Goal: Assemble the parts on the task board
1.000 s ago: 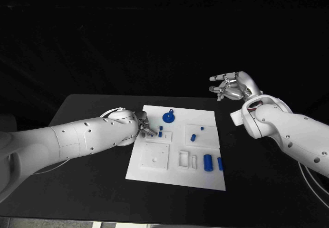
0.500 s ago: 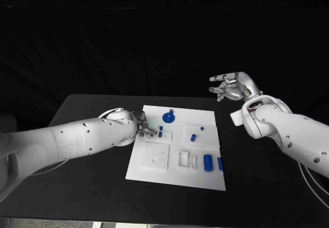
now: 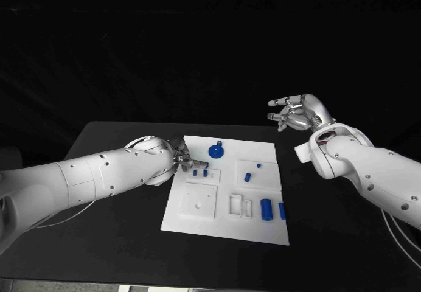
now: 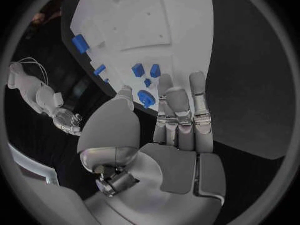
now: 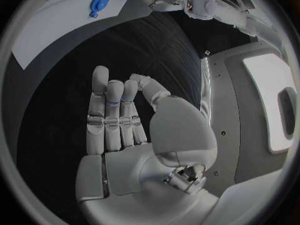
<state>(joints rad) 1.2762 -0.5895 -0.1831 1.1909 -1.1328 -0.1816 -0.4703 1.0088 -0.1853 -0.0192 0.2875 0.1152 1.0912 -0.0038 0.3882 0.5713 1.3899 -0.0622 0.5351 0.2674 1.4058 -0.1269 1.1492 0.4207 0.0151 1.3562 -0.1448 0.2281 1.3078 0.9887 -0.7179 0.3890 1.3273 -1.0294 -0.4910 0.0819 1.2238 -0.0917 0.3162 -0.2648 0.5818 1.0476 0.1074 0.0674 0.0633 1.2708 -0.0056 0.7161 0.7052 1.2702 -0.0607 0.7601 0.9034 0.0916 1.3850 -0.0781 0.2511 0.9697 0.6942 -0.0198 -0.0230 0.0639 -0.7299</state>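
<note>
Placement stage is judged in hand. The silver left hand [image 3: 182, 160], fingers spread and holding nothing, hovers at the white rectangular task board [image 3: 198, 222] beside two small blue block parts [image 3: 200, 173]. The silver right hand [image 3: 297, 112] is raised well apart, fingers loosely spread, empty. Selection of another part is called for next.

Pretty dark overall, black surroundings swallow everything past the table [image 3: 114, 152]. The task board [image 3: 230, 207] is the brightest thing, evenly lit from above, with barely any shadow around it. Arms near the task board look clean, no real glare. Wrist views are heavy fisheye: the task board's [image 4: 162, 20] straight edges bow, and there's a dark ring around each circle. Focus seems fine.
</note>
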